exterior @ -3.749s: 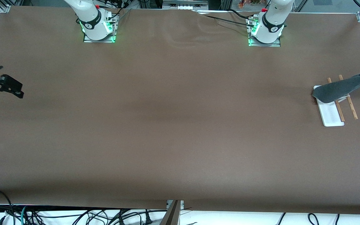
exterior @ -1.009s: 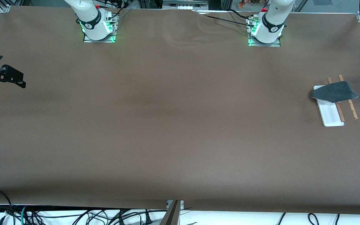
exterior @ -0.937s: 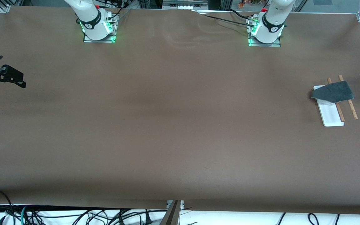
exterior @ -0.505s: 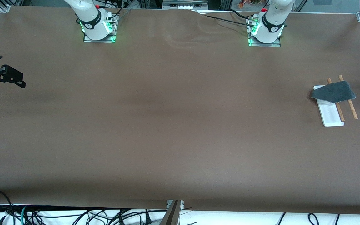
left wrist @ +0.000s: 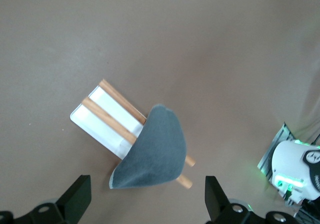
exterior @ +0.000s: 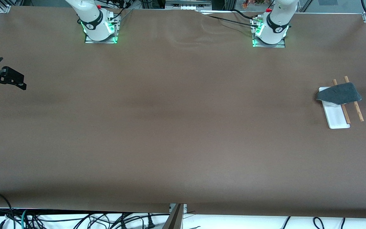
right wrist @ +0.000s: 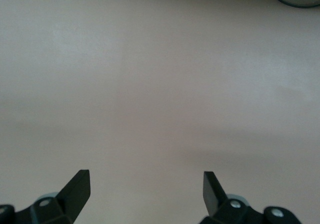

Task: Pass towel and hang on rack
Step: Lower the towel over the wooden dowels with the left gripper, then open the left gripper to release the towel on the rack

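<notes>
Left gripper (left wrist: 145, 204) sits high above the rack (left wrist: 100, 119) with its fingers spread wide and nothing between them; I see both fingertips flanking the towel (left wrist: 152, 154) from well above. From this tool the towel lies straight below, draped across the two wooden rods (left wrist: 115, 116) at the end of the rack away from the front camera, its pointed end hanging away from the middle of the table. The rods' long axis runs toward the front camera. My right gripper (right wrist: 145, 194) waits at its own end of the table (exterior: 170, 127), also spread wide and empty, over bare surface. I judge the hanging done; if the drape needs fixing, the left arm is far nearer.
</notes>
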Controlling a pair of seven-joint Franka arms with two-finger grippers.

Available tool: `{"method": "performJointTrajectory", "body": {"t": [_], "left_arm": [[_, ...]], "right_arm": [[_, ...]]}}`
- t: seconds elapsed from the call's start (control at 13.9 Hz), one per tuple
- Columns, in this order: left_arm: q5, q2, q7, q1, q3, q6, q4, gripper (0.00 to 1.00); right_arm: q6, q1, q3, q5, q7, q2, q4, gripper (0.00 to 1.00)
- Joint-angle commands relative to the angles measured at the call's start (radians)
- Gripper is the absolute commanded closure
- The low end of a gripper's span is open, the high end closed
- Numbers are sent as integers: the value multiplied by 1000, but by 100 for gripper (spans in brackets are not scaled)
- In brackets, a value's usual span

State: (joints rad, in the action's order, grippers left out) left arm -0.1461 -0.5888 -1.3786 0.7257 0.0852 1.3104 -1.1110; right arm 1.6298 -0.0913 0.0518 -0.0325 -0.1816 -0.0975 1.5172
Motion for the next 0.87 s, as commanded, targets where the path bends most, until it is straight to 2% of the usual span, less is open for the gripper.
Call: {"method": "performJointTrajectory", "body": {"t": [0.0, 0.22, 0.36, 0.79], "left_arm": [[0, 52, 90, -72, -13, -16, -10, 0], [2, 110, 183, -129, -13, -22, -53, 0], [3, 242, 284, -192, -18, 54, -214, 0], [42, 401, 585, -291, -18, 127, -371, 0]], "right_arm": [[1, -8, 2, 16, -22, -4, -9, 0], [1, -8, 2, 16, -22, -4, -9, 0], [1, -8, 2, 17, -22, -4, -9, 0], [1, -8, 2, 17, -22, -10, -17, 0]]}}
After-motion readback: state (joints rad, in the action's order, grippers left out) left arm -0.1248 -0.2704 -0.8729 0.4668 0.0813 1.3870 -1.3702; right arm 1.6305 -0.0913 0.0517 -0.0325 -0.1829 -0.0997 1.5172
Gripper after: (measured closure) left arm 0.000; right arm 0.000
